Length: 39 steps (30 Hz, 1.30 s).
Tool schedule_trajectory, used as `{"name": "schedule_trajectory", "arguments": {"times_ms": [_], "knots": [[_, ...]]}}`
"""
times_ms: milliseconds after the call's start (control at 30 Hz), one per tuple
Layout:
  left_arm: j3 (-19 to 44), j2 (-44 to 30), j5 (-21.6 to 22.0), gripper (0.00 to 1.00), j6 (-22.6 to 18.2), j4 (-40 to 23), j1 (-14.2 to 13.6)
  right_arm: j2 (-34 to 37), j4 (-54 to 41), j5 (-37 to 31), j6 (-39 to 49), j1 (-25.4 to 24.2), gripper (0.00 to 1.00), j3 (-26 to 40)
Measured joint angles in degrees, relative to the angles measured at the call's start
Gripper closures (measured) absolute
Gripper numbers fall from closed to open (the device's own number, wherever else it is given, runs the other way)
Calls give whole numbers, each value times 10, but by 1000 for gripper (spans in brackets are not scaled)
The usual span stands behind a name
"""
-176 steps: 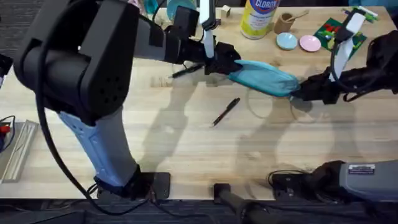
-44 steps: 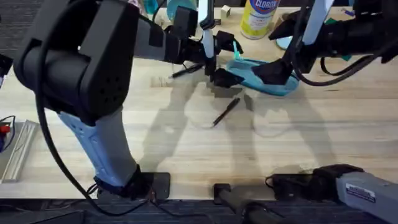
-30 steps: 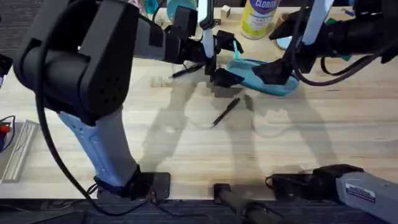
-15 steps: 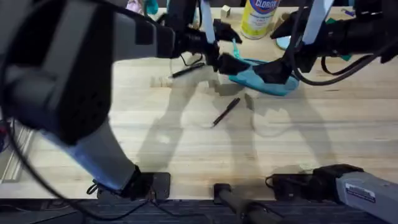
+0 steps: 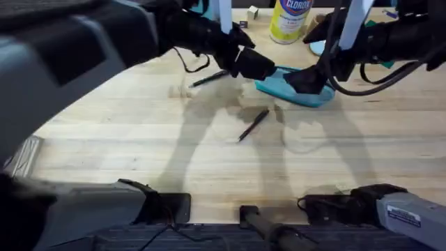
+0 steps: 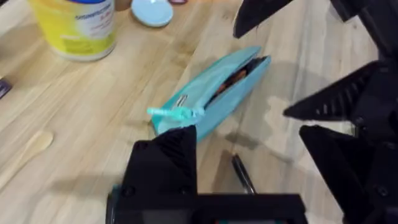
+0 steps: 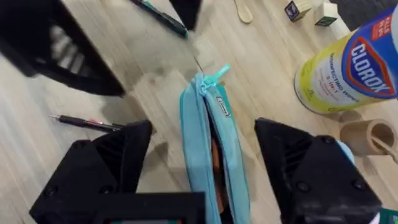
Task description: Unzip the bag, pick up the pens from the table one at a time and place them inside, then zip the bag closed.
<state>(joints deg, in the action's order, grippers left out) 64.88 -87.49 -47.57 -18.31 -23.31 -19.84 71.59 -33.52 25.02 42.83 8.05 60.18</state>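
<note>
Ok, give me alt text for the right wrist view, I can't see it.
A turquoise bag, unzipped with something orange inside, lies on the wooden table below the open fingers of the right pincer. A black pen lies beside it, a yellow Clorox tub farther off.

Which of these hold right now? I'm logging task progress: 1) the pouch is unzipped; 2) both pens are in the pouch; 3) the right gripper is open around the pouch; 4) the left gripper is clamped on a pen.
1) True: the bag gapes along its zipper, with the pull tab at one end.
2) False: one pen lies on the table in front of the pouch, the other pen to its left.
3) False: the right gripper is open, but well above the pouch, not around it.
4) False: the left gripper is open and holds nothing.
</note>
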Motion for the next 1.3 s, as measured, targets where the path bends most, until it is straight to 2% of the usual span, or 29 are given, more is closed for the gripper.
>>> {"name": "schedule_trajectory", "arguments": {"times_ms": [167, 333, 633, 667, 700, 867, 967, 1033, 1300], "knots": [[0, 56, 38, 7, 5, -53, 0, 0, 0, 0, 0, 0, 5, 0], [0, 77, 52, 7, 9, -104, 0, 0, 0, 0, 0, 0, 5, 0], [0, 77, 59, 7, 12, -120, 0, -16, -2, -2, -11, 0, 5, 22], [0, 77, 59, 9, 12, -120, 0, -21, -2, -2, -11, 0, 32, 29], [0, 77, 59, 8, 12, -120, 0, -25, -3, -2, -13, 0, 112, 38], [0, 77, 59, 8, 12, -121, 0, -33, -35, -2, -21, 0, 644, 68], [0, 77, 59, 7, 12, -121, 0, -33, -71, -2, -26, 0, 931, 74], [0, 77, 59, 7, 12, -121, 0, -33, -99, -2, -26, 0, 967, 82], [0, 77, 59, 7, 12, -121, 0, -33, -194, -2, -26, 0, 971, 130]]}}
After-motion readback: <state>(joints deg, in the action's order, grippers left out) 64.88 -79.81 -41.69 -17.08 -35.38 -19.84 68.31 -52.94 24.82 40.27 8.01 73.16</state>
